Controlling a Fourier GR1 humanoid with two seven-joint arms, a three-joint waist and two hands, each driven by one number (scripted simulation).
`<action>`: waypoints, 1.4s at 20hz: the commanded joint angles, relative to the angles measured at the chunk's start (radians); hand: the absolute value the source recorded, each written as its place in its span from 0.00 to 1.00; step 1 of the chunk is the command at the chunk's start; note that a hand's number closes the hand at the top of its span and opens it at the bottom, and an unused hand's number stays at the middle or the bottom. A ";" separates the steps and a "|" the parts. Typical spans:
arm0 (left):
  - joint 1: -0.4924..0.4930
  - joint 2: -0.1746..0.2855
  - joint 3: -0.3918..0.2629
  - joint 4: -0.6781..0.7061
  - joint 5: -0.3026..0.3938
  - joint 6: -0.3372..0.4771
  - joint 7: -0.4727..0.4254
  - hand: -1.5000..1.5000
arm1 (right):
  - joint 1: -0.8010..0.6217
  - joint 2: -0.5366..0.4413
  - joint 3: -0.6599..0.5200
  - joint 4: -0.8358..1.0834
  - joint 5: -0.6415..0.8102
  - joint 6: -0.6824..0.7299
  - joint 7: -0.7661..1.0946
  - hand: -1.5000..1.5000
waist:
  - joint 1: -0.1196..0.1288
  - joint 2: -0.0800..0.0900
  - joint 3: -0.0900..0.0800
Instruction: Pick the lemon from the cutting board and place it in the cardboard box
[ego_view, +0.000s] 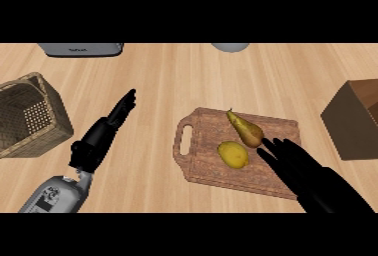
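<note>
Head view, near edge first: the robot's black right hand (314, 180) comes in low on the right with its fingers (284, 152) straight and spread, holding nothing. The small yellow oval lemon (232, 154) lies just beside those fingertips, on their left and apart from them, on the brown wooden cutting board (203, 172). Its long axis runs roughly away from the robot, close to parallel with the fingers. A yellow-brown pear (247, 131) sits just beyond the fingertips, stem pointing away (close enough to the lemon to be nudged, in my judgement). The black left hand (100, 137) rests open, well to the left of the board; the right hand is plainly nearer. The brown cardboard box (358, 122) stands beyond and right of the right fingers.
</note>
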 joint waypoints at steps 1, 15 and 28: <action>-0.007 -0.038 -0.015 -0.026 -0.036 0.015 0.036 0.50 | -0.025 0.057 0.051 -0.101 -0.026 0.166 0.181 0.00 | 0.014 0.002 0.001; -0.047 -0.120 0.100 0.046 -0.111 -0.106 0.045 0.50 | -0.149 0.395 0.041 0.200 0.102 0.256 0.197 0.00 | 0.014 0.004 0.002; 0.001 -0.173 0.192 0.041 -0.185 -0.184 0.024 0.50 | -0.125 0.521 -0.008 0.432 0.278 0.158 0.012 0.00 | 0.014 0.004 0.002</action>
